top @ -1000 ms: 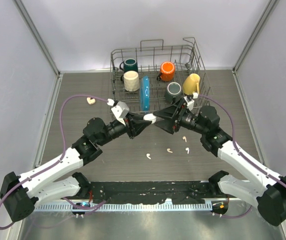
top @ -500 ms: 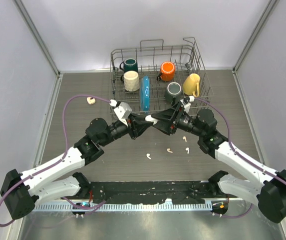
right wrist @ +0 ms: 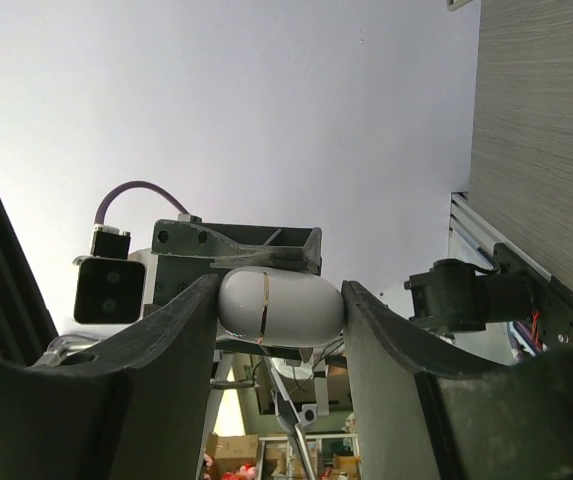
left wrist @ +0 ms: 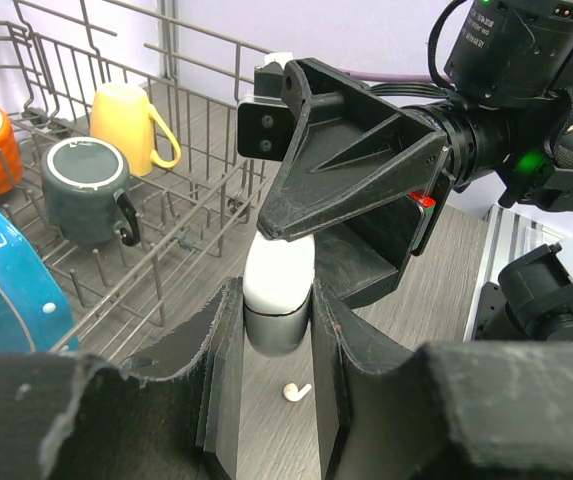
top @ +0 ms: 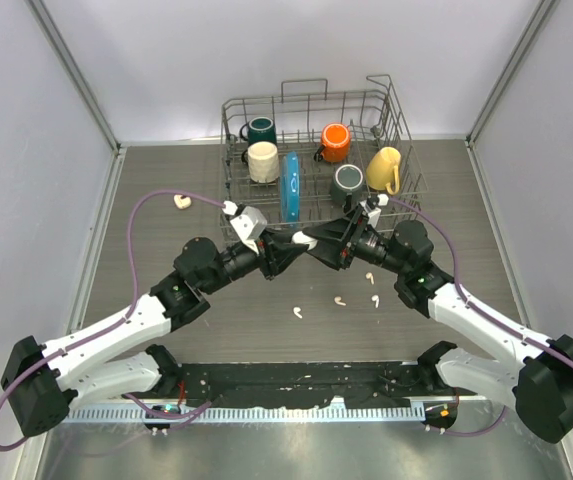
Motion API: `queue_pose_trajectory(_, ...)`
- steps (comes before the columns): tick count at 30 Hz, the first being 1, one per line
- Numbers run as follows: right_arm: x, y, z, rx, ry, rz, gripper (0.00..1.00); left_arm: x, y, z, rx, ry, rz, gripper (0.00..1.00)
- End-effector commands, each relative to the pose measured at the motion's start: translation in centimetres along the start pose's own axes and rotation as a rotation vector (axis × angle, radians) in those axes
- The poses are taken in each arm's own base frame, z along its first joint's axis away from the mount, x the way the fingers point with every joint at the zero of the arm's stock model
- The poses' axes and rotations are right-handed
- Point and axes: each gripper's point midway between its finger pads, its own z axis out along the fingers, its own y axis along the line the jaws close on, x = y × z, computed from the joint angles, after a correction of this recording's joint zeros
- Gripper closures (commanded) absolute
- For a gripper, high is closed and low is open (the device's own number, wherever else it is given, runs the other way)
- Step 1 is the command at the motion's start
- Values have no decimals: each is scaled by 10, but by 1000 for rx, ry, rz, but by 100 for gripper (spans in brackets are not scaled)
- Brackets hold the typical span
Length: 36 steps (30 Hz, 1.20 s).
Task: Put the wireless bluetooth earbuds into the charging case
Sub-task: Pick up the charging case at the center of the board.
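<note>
Left gripper clamps one end of the white oval plastic charging case; your right gripper pinches the other, long axis running between them. Tiny white earbuds lie on the bench below, nearer the right arm.

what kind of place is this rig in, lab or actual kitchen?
Most likely a lab test cell, not a kitchen: plain panel walls on metal framing, two robot arms bolted at the table edge, and a dish rack of mugs staged on it.
</note>
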Motion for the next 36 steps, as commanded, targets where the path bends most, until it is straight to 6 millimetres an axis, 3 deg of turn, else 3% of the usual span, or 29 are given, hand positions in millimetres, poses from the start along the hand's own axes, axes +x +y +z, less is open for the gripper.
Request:
queue_pose_trajectory(1, 5, 21, -4, -81, 6, -32, 72, -14, -5, 2, 15, -45, 32, 99)
queue_pose_trajectory(3, 6, 24, -5, -90, 5, -44, 77, -13, -5, 2, 10, -43, 19, 88)
queue_pose_trajectory(4, 6, 25, -5, -94, 3, -52, 81, -12, -5, 2, 9, -40, 3, 76)
queue_pose_trajectory(6, 6, 26, -6, -102, -1, -60, 83, -14, -7, 3, 15, -49, -10, 67)
queue_pose_trajectory(7, 5, 26, -6, -105, -6, -61, 85, -12, -7, 3, 16, -49, -33, 54)
queue_pose_trajectory(10, 5, 29, -8, -122, -9, -61, 86, -13, -11, 5, 35, -79, -73, 42)
queue_pose_trajectory(18, 8, 32, -9, -143, 5, -41, 87, -17, -14, 7, 65, -181, -96, 41)
queue_pose_trajectory(36, 9, 30, -8, -154, 22, -26, 87, -26, -11, 11, 48, -267, -64, 51)
